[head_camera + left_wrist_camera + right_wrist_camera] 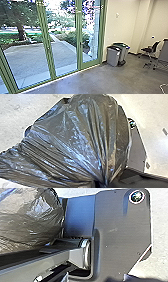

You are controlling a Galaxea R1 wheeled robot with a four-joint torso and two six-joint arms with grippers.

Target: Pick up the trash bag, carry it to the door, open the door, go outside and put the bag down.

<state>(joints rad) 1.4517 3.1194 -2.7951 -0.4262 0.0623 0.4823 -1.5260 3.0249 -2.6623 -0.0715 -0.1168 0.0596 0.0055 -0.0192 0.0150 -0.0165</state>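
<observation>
A dark, shiny plastic trash bag [75, 139], bulging and creased, is held by the robot's left claw [99, 184]. The claw is clamped on the bag's gathered neck, where the folds draw tightly together. Below the bag is a pale floor. In the right wrist view the rounded side of the bag shows near the robot's own wide dark plate; whether the right claw is apart or together, I cannot tell.

The head view shows a room with a smooth gray floor [100, 80] and tall glass panels in green frames [51, 60]. A glass door [87, 65] with a dark handle [81, 43] stands closed, in line with the panels. Through the glass are a paved yard [32, 56], a large tree [21, 31], green shrubs [71, 38] and a pale path. Indoors, to the right of the door, 2 gray bins stand close together by a cream wall [122, 22]: 1 with a black lid [113, 48], 1 with a green lid [121, 45]. Farther right is a dark office chair [151, 49].
</observation>
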